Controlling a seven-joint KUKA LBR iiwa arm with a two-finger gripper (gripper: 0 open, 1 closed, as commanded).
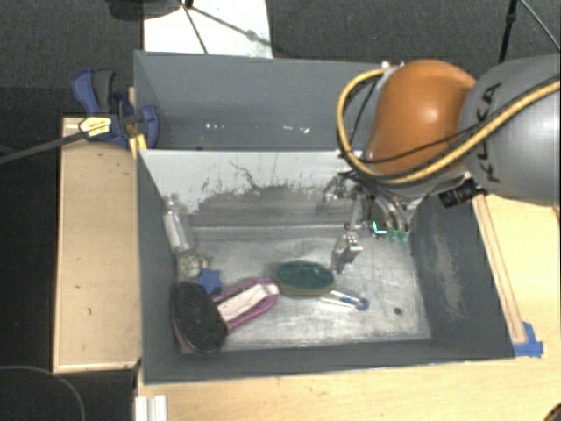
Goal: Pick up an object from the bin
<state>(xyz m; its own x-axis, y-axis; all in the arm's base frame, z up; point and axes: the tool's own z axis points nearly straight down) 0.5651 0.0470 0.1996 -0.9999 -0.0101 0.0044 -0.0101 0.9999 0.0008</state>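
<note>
The grey bin (456,270) holds the gripper (346,254), which hangs low over its floor; I cannot tell whether it is spread or closed. Well off toward the view's left of it lies a black-headed brush (203,316). A dark green oval disc (305,279) lies just beside it, lower left. A thin blue-tipped stick (344,300) lies just below it.

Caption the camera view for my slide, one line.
Gripper poised by a green oval disc in the bin; black brush and pink packet lie to the left.
</note>
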